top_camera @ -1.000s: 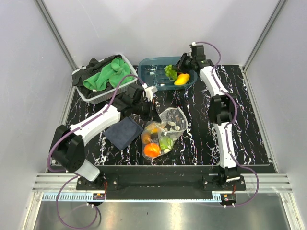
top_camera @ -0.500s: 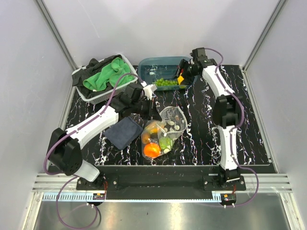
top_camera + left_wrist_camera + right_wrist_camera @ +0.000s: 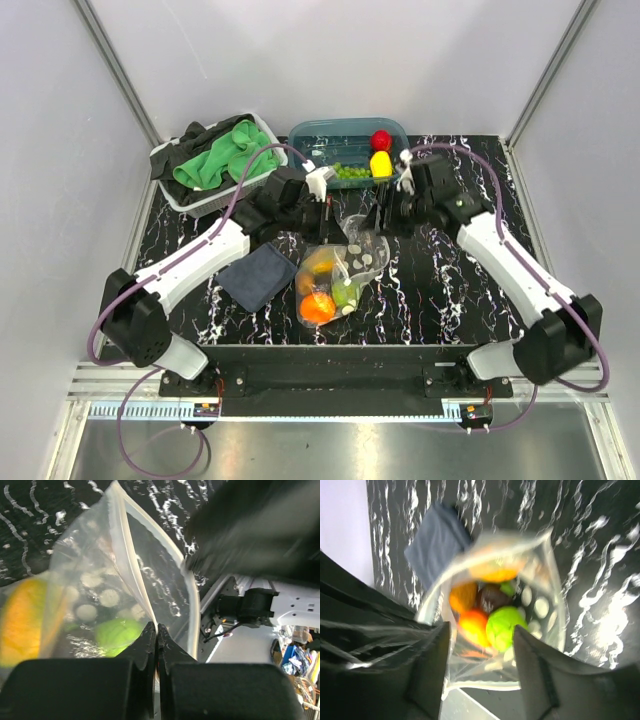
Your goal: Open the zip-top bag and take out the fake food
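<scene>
1. L gripper: jaws pinched tight on the rim of the zip-top bag, at the left side of its mouth. The rim strip runs up from between the fingertips.
2. R gripper: jaws partly open w/ nothing held. It hangs just above the bag mouth, looking into it. Contact w/ the plastic: cannot tell.
3. Bag position: lies on the table between the two arms, mouth open toward the far side, closed end toward the arm bases.
4. Inside bag, fake food: orange piece at the near end, lime-green piece beside it, dark brown piece just behind both.
5. Outside bag, in the teal tub at the far edge: red piece, yellow piece, green grapes.
6. Surroundings: blue cloth just left of the bag; basket w/ green cloth at far left.
</scene>
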